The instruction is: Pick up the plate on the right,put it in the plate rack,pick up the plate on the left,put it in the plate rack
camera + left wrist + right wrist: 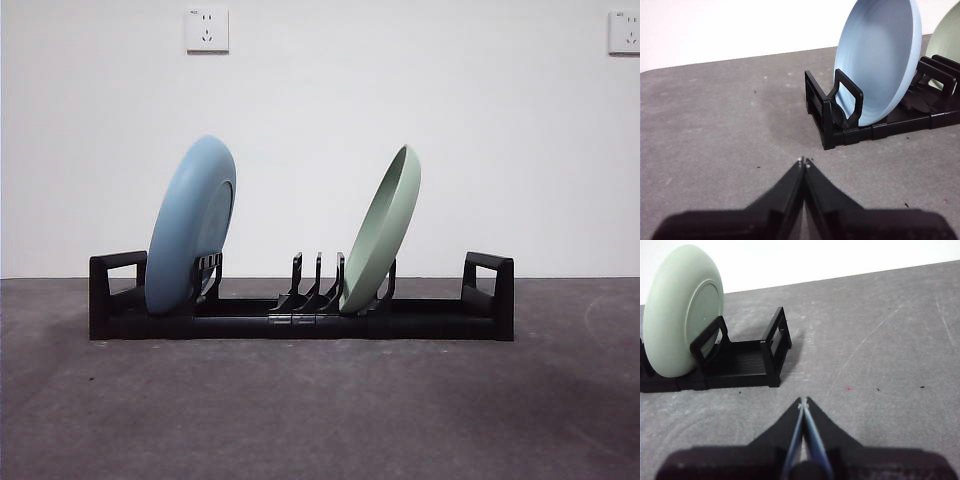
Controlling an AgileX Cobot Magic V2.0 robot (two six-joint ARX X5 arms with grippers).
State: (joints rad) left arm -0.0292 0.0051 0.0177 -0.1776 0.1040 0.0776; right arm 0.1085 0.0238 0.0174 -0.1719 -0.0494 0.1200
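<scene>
The black plate rack (300,320) lies across the grey table, with a squared loop handle at each end. A light blue plate (192,225) stands tilted in its left part, and a pale green plate (382,232) leans in its right part. The left wrist view shows the blue plate (875,60) in the rack (840,117), well clear of my left gripper (803,161), which is shut and empty. In the right wrist view the green plate (682,310) rests in the rack's end (740,357), apart from my right gripper (803,401), also shut and empty. Neither arm shows in the front view.
A white wall stands behind the table, with two wall sockets (207,29) high up. Bare grey tabletop (320,410) spreads in front of the rack and out to both sides.
</scene>
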